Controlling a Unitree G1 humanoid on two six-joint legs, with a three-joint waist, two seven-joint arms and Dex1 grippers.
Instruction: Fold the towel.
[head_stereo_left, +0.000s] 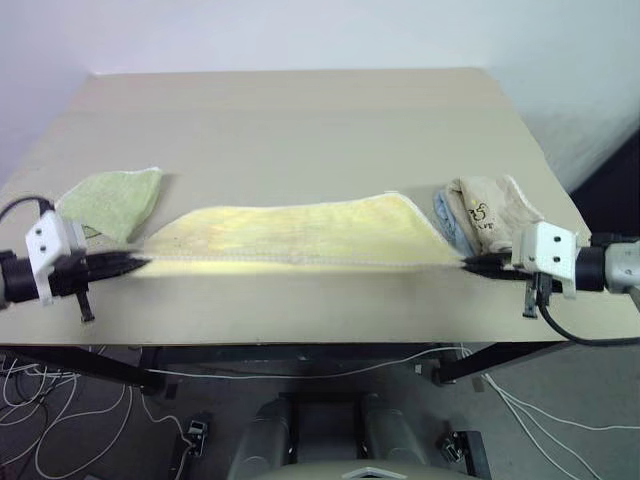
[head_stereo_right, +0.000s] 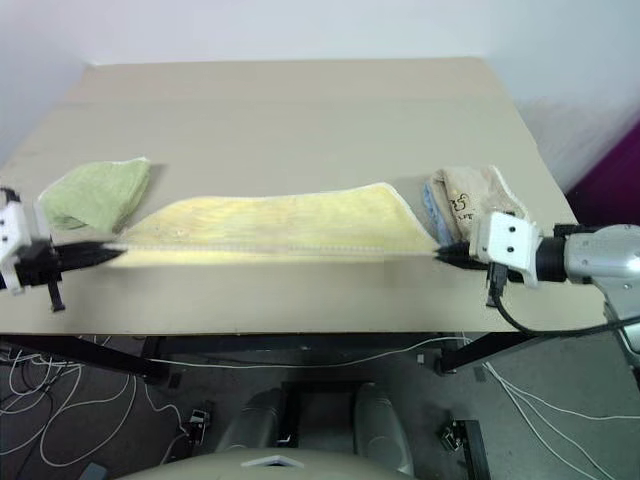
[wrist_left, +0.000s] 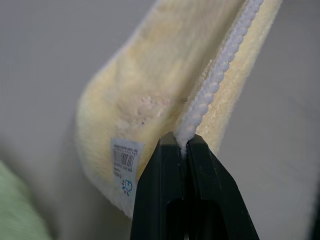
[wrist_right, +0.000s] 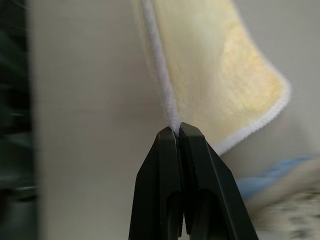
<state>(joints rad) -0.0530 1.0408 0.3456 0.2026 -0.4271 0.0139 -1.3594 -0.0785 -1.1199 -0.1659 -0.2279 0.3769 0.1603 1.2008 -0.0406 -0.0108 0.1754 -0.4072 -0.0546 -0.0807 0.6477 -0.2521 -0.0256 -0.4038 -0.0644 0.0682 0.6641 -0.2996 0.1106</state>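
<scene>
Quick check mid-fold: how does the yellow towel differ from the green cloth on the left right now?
The towel is pale yellow, long and stretched taut across the table's near side; the green cloth is smaller and bunched up. The towel is pinched at each end, by the left hand and the right hand; the green cloth lies free, with neither hand on it. Both look like terry cloths on the same table.
</scene>
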